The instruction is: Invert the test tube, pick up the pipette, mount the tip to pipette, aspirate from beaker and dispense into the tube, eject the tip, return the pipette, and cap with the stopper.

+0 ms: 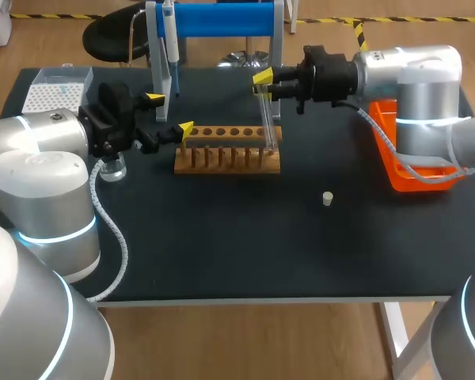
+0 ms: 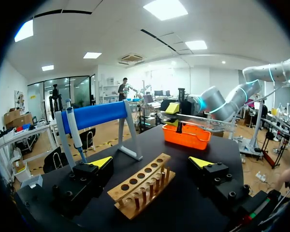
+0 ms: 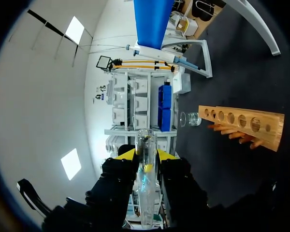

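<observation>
We have the clear glass test tube (image 3: 146, 140) clamped between the jaws of the right gripper (image 3: 146, 154), its long axis tilted above the nearest end of the holed wooden rack (image 1: 226, 164), while the left gripper (image 1: 169, 113), jaws apart, stands at the rack's far end.

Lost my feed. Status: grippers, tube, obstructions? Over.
Left gripper open, at left end of rack. Right gripper shut on test tube, nearly level at rack's right end. Nothing seen in the way.
</observation>
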You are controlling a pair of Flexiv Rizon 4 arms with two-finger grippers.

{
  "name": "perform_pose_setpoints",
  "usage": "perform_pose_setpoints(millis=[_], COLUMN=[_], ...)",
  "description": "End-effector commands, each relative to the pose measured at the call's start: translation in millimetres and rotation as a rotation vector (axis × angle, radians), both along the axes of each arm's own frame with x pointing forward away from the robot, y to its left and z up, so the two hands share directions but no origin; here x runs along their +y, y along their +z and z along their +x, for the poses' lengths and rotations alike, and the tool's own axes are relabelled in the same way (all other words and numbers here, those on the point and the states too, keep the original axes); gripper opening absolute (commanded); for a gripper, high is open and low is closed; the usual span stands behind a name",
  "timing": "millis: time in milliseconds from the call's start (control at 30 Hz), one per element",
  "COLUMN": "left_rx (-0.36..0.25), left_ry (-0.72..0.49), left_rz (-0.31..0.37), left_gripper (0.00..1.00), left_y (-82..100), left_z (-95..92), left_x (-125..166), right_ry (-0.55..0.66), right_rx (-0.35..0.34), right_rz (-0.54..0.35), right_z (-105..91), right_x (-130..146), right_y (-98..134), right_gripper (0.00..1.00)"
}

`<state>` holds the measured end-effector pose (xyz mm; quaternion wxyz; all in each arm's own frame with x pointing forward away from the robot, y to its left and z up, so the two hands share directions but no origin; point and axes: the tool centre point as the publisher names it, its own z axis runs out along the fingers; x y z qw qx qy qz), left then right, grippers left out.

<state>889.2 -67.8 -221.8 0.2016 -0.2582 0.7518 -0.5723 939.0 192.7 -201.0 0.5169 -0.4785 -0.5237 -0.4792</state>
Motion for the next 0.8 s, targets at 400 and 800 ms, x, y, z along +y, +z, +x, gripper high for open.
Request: perform_pose_setpoints(millis=[400, 800], left_rx=[-0.504, -0.768], left_ry=[-0.159, -0.236], left_rz=[0.102, -0.001], left_gripper=[1.0, 1.0], left_y=[17.7, 29.3], left_z=[-3.1, -13.5], left_x=[-9.5, -12.1], right_ry=[-0.002, -0.002], right_rx=[-0.001, -0.001], right_rz=[-0.003, -0.003], right_z=[-0.8, -0.8], right_x=[-0.1, -0.1], right_y=[1.2, 1.2], right_gripper=[0.0, 0.0])
